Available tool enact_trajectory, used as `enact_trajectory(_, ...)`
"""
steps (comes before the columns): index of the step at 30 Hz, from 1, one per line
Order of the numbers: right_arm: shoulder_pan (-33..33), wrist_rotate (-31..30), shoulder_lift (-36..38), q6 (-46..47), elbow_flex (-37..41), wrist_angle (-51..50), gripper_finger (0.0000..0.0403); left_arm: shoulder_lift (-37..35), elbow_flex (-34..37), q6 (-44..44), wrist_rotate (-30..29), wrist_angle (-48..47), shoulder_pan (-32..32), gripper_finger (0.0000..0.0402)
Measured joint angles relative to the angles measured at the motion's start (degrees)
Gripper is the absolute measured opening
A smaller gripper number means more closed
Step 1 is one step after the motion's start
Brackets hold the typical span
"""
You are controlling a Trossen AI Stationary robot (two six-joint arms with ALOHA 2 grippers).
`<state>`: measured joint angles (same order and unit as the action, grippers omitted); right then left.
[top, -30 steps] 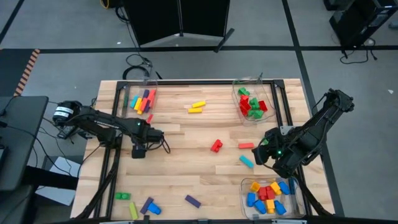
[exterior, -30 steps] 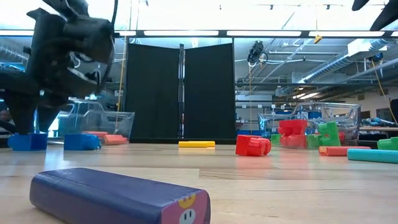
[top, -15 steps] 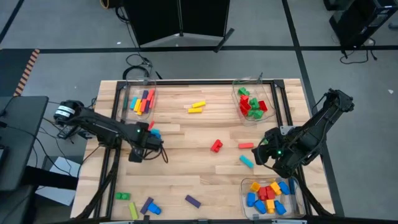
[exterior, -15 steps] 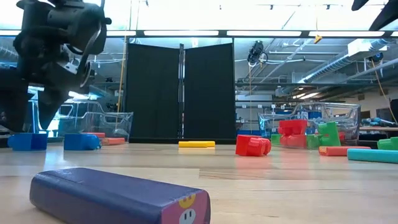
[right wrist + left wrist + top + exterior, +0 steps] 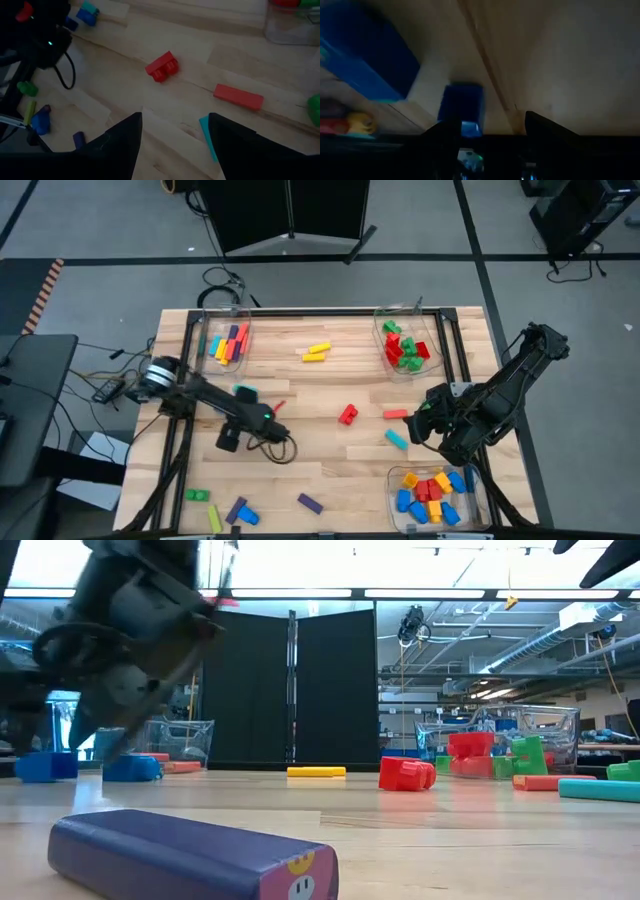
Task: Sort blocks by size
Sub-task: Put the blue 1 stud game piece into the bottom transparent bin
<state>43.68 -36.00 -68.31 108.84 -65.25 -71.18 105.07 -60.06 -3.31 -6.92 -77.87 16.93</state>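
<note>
Loose blocks lie about the wooden table (image 5: 300,470). Two blue blocks (image 5: 243,392) lie flat at the left; in the left wrist view they are a big one (image 5: 370,55) and a smaller one (image 5: 462,107). My left gripper (image 5: 254,408) hangs open, tipped down, just above them (image 5: 492,127); the smaller block lies ahead of one finger. My right gripper (image 5: 428,426) waits open above the table's right side (image 5: 175,135). Before it lie a red brick (image 5: 162,66), a red bar (image 5: 239,96) and a teal bar (image 5: 207,135).
Three clear bins stand at the far left (image 5: 228,340), far right (image 5: 405,345) and near right (image 5: 435,495), each holding blocks. Yellow bars (image 5: 317,352) lie at the far middle. A purple block (image 5: 310,503) and green (image 5: 197,495), yellow and blue ones lie by the near edge.
My left arm has swung out over the table; its gripper has gone a little toward the near edge and turned, at about the same height. Its fingers stay as far apart as before. The blue blocks and my right arm have kept still.
</note>
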Motion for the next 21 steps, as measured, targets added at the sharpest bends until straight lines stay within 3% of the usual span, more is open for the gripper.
enact_trajectory(10, 0.0, 0.0, 0.0, 0.0, 0.0, 0.0, 0.024, 14.6, -17.0, -1.6, 2.0, -5.4, 0.0, 0.0225)
enact_trajectory(17, 0.0, 0.0, 0.0, -1.0, 0.0, 0.0, 0.0239, 18.6, -19.4, -1.5, 3.4, -10.2, 0.0, 0.023)
enact_trajectory(21, 0.0, 0.0, 0.0, -1.4, 0.0, 0.0, 0.0241, 19.4, -19.3, -1.7, 2.6, -12.3, 0.0, 0.0259)
